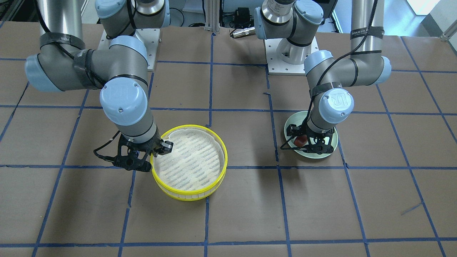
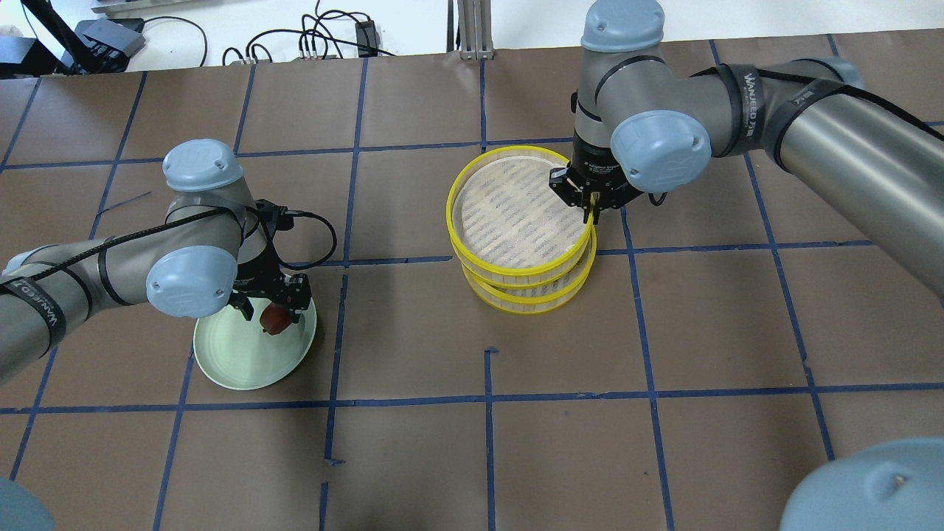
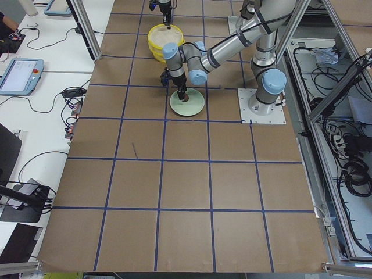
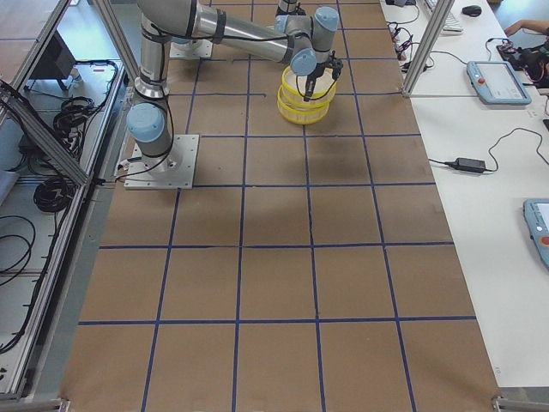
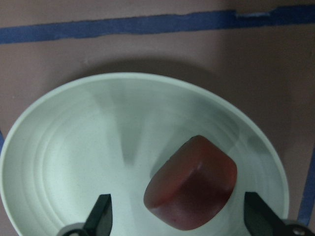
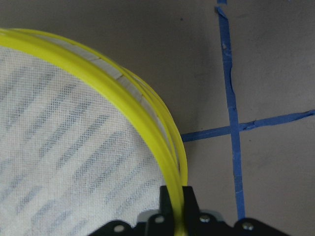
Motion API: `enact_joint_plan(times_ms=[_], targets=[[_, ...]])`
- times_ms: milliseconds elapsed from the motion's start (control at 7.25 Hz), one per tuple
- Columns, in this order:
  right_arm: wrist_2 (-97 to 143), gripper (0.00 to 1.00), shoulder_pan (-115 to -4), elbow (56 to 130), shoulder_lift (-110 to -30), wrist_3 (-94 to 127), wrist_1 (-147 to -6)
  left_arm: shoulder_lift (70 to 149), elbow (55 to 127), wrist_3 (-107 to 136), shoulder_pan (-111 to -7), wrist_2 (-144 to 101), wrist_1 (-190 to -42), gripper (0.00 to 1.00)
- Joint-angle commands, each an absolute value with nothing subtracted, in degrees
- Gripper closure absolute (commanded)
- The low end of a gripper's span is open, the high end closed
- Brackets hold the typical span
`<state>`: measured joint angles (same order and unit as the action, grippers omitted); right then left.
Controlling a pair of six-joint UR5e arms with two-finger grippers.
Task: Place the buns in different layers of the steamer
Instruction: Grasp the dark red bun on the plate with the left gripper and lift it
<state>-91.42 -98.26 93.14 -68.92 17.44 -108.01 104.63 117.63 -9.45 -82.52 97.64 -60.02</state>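
The reddish-brown bun (image 5: 194, 184) lies on the pale green plate (image 5: 74, 147); it also shows in the overhead view (image 2: 276, 318). My left gripper (image 5: 179, 216) is open, with one finger on each side of the bun. The steamer stands as two stacked yellow-rimmed trays. My right gripper (image 2: 592, 214) is shut on the rim of the top tray (image 2: 472, 177), as the right wrist view (image 6: 177, 206) shows. The top tray sits offset over the lower tray (image 2: 527, 304), and its slatted floor is covered with a white cloth. The white bun is hidden or out of view.
The table is brown paper marked into squares with blue tape. The plate (image 2: 236, 361) is on my left side, about one square away from the steamer (image 1: 192, 126). Cables and the arm bases are at the table's rear edge.
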Motion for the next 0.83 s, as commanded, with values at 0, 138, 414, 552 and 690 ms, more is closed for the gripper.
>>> enact_joint_plan(times_ms=[0,138,414,552,690], targets=[[-91.84,0.90,-98.09,93.34,-68.91,16.87,-107.58,104.15,117.51,-8.97,-82.62,97.65,-60.03,0.96],[-91.85,0.90,-98.09,93.34,-68.91,16.79,-107.06,103.98,116.99,-8.88,-82.70,97.65,-59.86,1.00],[-91.84,0.90,-98.09,93.69,-68.82,16.79,-104.96,103.28,116.03,-9.14,-82.97,97.65,-57.94,1.00],[-91.93,0.90,-98.00,93.69,-68.91,16.53,-104.68,100.40,112.80,-8.79,-83.75,97.47,-58.70,1.00],[-91.93,0.90,-97.82,93.69,-68.91,16.26,-104.68,97.06,109.81,-8.70,-85.76,96.43,-63.50,1.00]])
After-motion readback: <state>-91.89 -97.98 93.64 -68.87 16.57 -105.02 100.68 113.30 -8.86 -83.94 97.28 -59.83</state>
